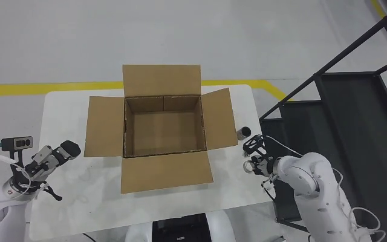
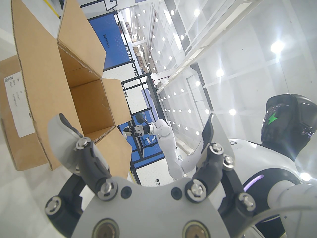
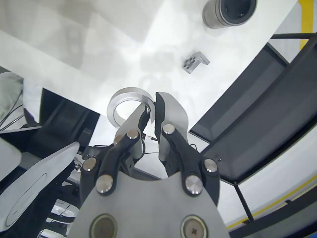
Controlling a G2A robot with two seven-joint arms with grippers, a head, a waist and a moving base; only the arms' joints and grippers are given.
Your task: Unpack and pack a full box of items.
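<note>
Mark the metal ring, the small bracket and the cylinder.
metal ring [image 3: 128, 92]: right wrist view, upper rim.
small bracket [image 3: 190, 63]: right wrist view, holed face.
cylinder [image 3: 237, 3]: right wrist view, dark open end.

One cardboard box [image 1: 163, 104] for you, and count the flaps [image 1: 104, 126] on it: four. Now the loose metal parts, you've got three, one of each kind: one metal ring [image 3: 130, 92], one cylinder [image 3: 229, 6] with a dark bore, one small angle bracket [image 3: 195, 61]. And a single table [image 1: 151, 206] for your sheet
</note>
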